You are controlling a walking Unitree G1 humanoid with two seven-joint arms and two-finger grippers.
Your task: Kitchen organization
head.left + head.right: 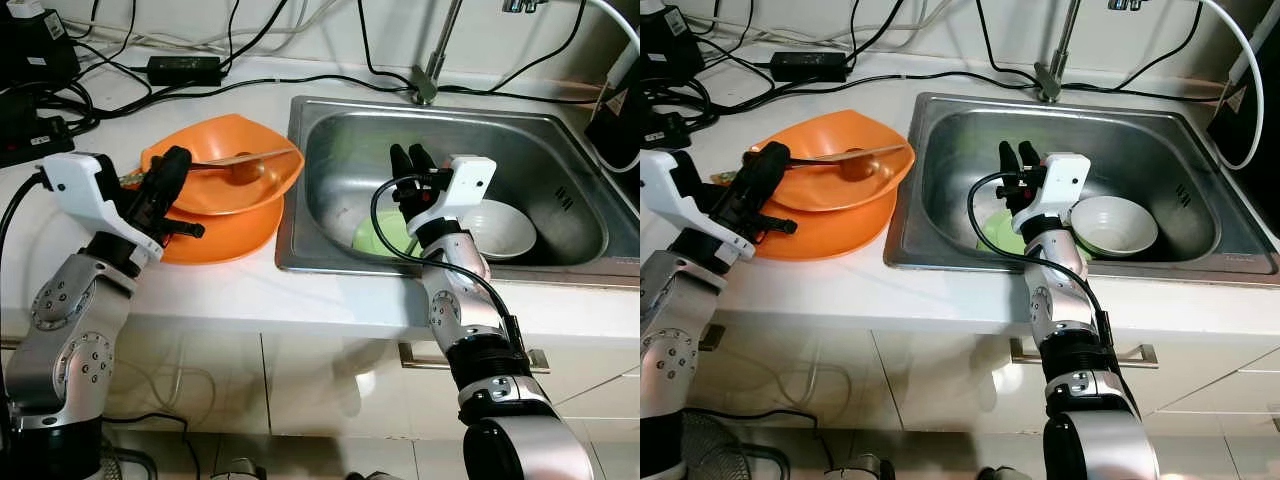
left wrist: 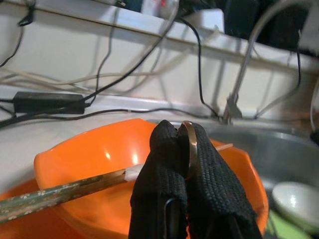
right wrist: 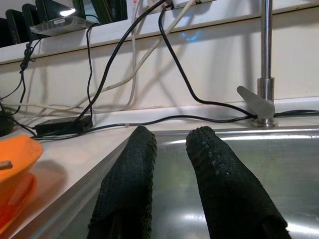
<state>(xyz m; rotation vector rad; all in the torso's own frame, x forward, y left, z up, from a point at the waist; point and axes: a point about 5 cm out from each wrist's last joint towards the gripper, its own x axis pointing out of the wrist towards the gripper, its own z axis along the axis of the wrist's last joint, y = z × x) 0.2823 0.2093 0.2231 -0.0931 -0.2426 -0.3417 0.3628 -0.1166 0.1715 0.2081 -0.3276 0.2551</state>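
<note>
The left gripper [image 1: 170, 172], jaws clamped on the spoon [image 1: 243, 163] handle, holds it running left-right across the orange bowl [image 1: 255, 165], while the right gripper [image 1: 410, 160] hovers over the sink [image 1: 560, 150], jaws slightly apart.

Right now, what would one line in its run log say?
left gripper: shut on spoon over orange bowls | right gripper: open, above sink

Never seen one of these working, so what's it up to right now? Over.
Left tool shut on long brown wooden spoon, over stacked orange plastic bowls. Right tool open, empty, above steel sink. White bowl, green plate in sink.
</note>
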